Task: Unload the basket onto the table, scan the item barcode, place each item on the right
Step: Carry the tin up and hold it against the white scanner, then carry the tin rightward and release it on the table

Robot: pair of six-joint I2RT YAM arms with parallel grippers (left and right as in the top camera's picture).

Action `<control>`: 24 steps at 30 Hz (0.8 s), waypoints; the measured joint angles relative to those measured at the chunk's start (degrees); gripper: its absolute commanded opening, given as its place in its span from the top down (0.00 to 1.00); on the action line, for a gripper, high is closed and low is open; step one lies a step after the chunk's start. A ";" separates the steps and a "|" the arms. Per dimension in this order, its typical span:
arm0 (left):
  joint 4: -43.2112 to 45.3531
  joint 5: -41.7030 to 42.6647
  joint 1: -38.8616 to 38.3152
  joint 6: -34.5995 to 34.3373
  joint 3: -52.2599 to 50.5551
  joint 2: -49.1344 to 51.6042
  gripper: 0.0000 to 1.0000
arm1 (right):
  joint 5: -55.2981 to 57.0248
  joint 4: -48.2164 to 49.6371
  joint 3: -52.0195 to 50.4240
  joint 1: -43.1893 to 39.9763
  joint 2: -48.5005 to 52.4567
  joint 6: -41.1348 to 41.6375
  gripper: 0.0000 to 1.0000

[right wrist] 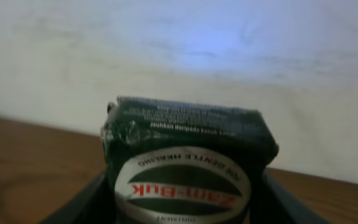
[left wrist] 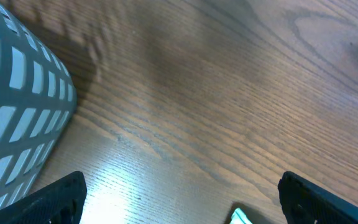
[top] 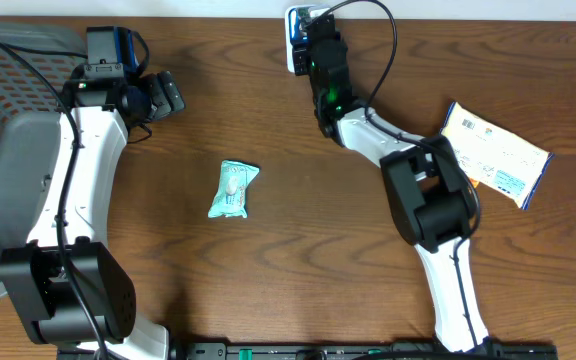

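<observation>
My right gripper (top: 320, 62) is at the table's far edge, shut on a dark green Zam-Buk box (right wrist: 188, 149). The box fills the right wrist view between the two black fingers (right wrist: 82, 202), with its oval label facing the camera. No barcode shows on the faces in view. Beneath the gripper is a white and blue device (top: 296, 38). My left gripper (top: 168, 93) hovers at the far left, open and holding nothing. In the left wrist view its fingertips (left wrist: 61, 199) stand wide apart over bare wood.
A teal pouch (top: 233, 190) lies mid-table, and its corner (left wrist: 238, 218) peeks in at the bottom of the left wrist view. A white, blue and orange packet (top: 493, 155) lies at the right. A grey mesh basket (top: 8, 100) stands at the left edge.
</observation>
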 measured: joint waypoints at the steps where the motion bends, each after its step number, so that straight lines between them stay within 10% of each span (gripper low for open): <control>1: 0.02 -0.02 0.00 0.00 0.00 0.00 0.02 | -0.92 -2.21 0.00 0.00 -0.94 -0.07 0.68; 13: 0.04 -0.04 0.00 0.00 0.00 0.00 0.02 | -17.16 -49.88 0.50 2.03 -23.89 4.24 0.66; 24: 0.02 -0.02 0.00 0.00 0.00 0.00 0.02 | -24.35 -83.82 -0.22 2.71 -23.76 6.21 0.62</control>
